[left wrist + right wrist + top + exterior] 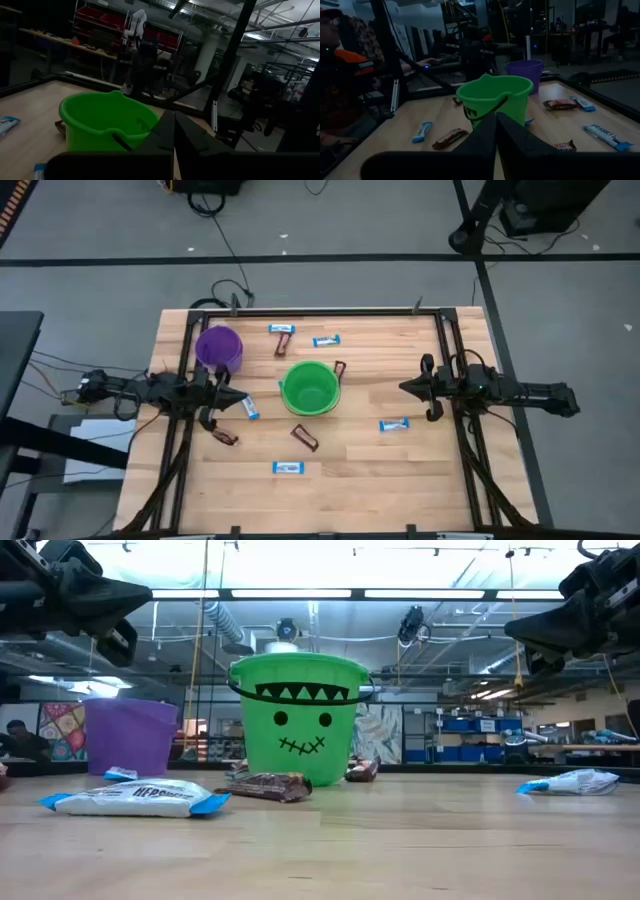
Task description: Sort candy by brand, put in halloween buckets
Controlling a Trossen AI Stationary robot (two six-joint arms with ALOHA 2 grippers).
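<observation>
Sorting not begun: candy point(289, 468) lies scattered around my green bucket point(309, 388) and purple bucket point(218, 348); both end effectors closed, empty.

table point(400, 480): light wood top, black frame rails along its edges | floor point(330, 220): grey, black cables trailing | person point(340, 75): seated beyond the table, orange-and-dark top | room: shelving, ceiling strip lights point(290, 593)

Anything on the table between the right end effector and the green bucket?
Bare wood in the high view between the right end effector and green bucket; nearest blue candy lies off that line.
</observation>
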